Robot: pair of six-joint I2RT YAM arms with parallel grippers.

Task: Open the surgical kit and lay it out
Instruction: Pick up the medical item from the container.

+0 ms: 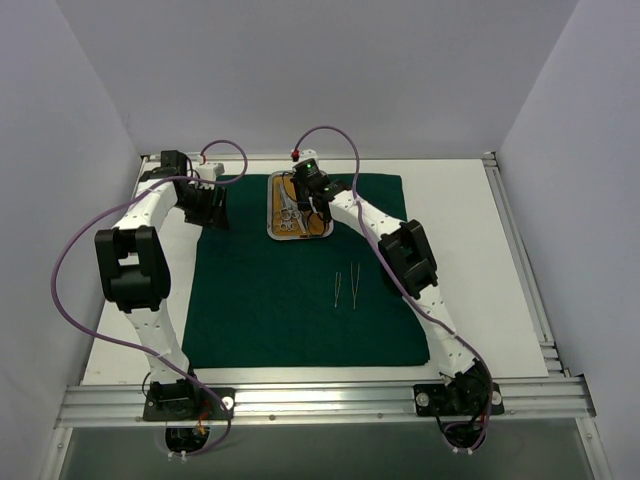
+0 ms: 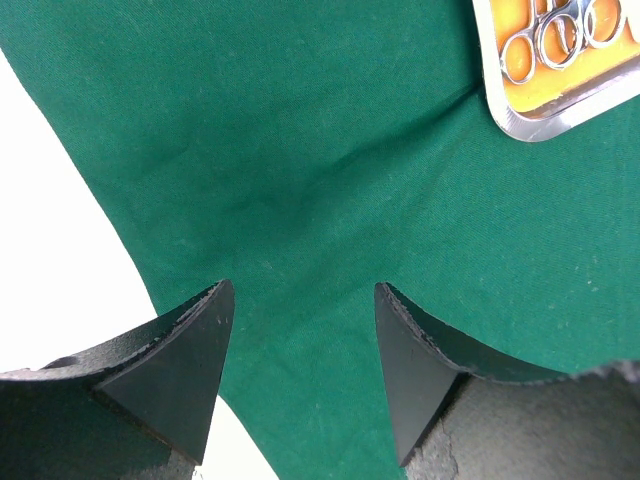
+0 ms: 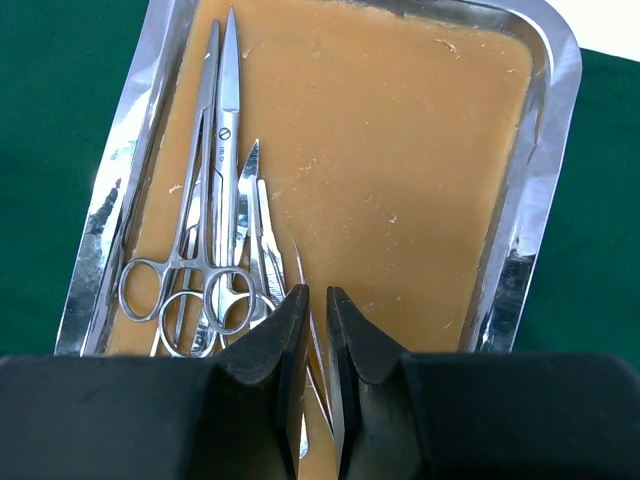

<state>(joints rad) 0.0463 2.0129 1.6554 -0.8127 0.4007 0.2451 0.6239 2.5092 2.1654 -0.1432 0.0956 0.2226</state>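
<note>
The dark green cloth wrap (image 1: pixel 280 310) lies opened flat on the white table (image 1: pixel 470 250). The steel tray (image 1: pixel 271 205) sits on the cloth's far edge, near the middle. Two tweezers (image 1: pixel 338 288) (image 1: pixel 353 284) lie side by side on the cloth, nearer the arm bases than the tray and apart from it. My right gripper (image 1: pixel 305 205) is over the tray. In the right wrist view its fingers (image 3: pixel 270 350) are drawn almost together, leaving a narrow slit. A slim silver instrument (image 3: pixel 322 385) runs through that slit. I cannot tell whether the pads are pressing on it or only flanking it. To the left of the fingers, scissors (image 3: pixel 228 130) and other ring-handled instruments (image 3: pixel 190 290) lie bunched on the tray's orange-brown floor (image 3: pixel 400 170), tips pointing away from the camera. My left gripper (image 1: pixel 212 210) hangs over the far left part of the cloth. In the left wrist view its jaws stand wide apart with nothing between the fingers (image 2: pixel 190 370), only green cloth below. One corner of the tray (image 2: pixel 560 115) shows at the upper right of that view.
</note>
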